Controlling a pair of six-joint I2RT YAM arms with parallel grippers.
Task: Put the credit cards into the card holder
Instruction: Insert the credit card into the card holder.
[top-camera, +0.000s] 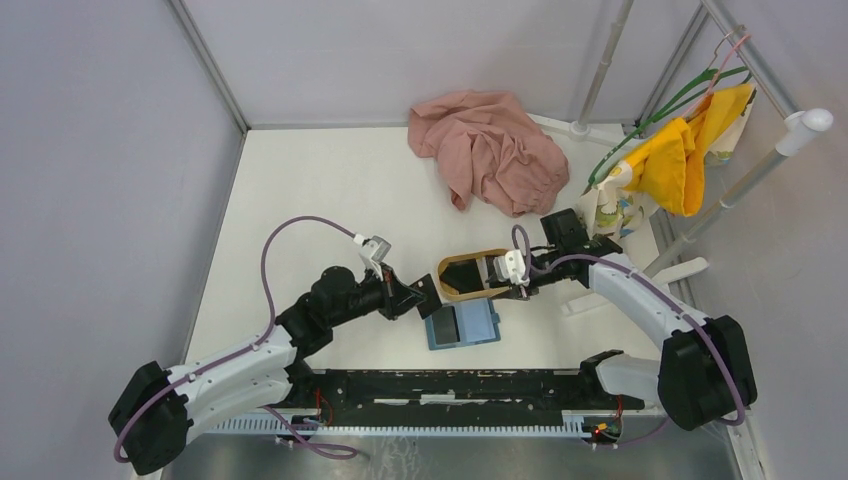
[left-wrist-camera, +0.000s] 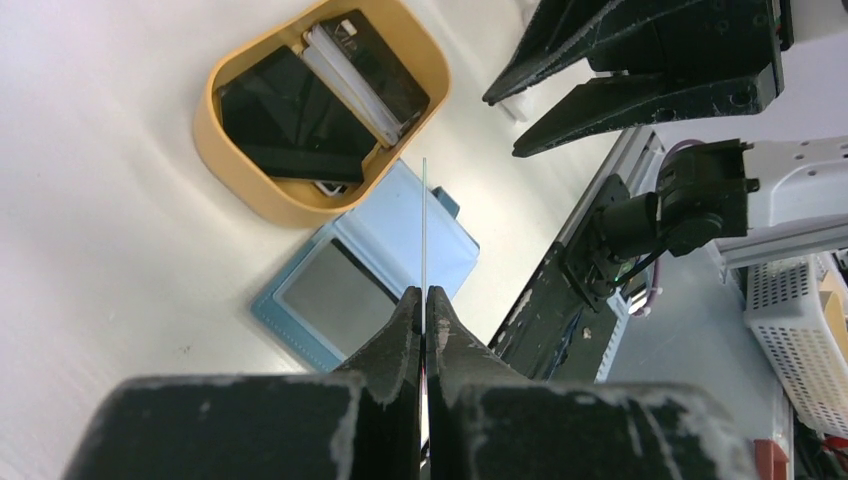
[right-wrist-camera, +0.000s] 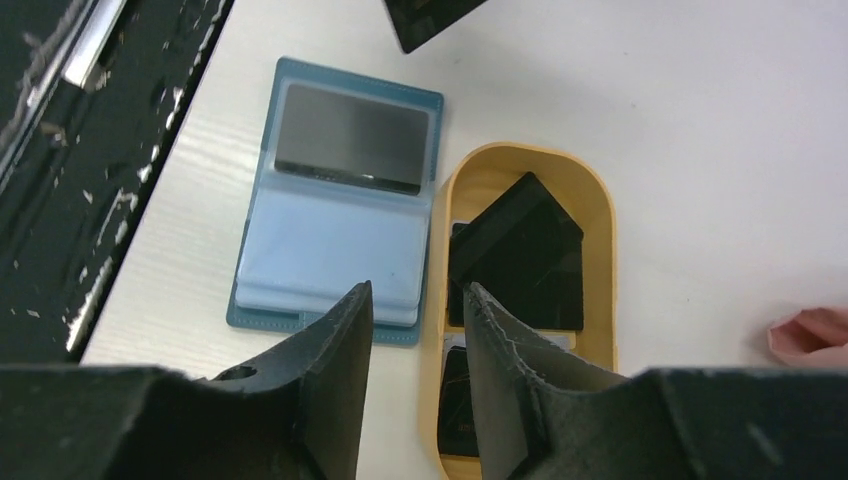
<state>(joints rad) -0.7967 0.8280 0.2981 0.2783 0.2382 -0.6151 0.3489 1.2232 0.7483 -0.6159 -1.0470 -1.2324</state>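
Found the card holder (top-camera: 462, 325) lying open and flat on the surface (top-camera: 300, 200), nearest the arm bases, below and just ahead of the left fingers (left-wrist-camera: 400, 335). Noted one dark card (right-wrist-camera: 350, 140) already seated in the clear pocket of one leaf. Saw the other leaf (right-wrist-camera: 330, 245) pale and seemingly unfilled.

Recorded the left fingers clamped tight on a thin held card (left-wrist-camera: 425, 220), presented edge-on above the holder and not yet touching it.

Located a tan oval tray (left-wrist-camera: 290, 205) just beside the holder's far edge, directly under the right fingers (right-wrist-camera: 340, 330). Counted at least two loose black cards (right-wrist-camera: 520, 250) inside it, overlapping; could not fix the exact number. Recorded the right fingers parted, gripping nothing, hovering over one end of the tray.

Noted, well apart from both sets of fingers at the far side, a crumpled pink cloth (top-camera: 490, 150) and a yellow garment (top-camera: 680, 160) hung on a rail.

Judged progress as partial: one card stowed, one in hand awaiting insertion into a pocket, the remainder waiting in the tray.
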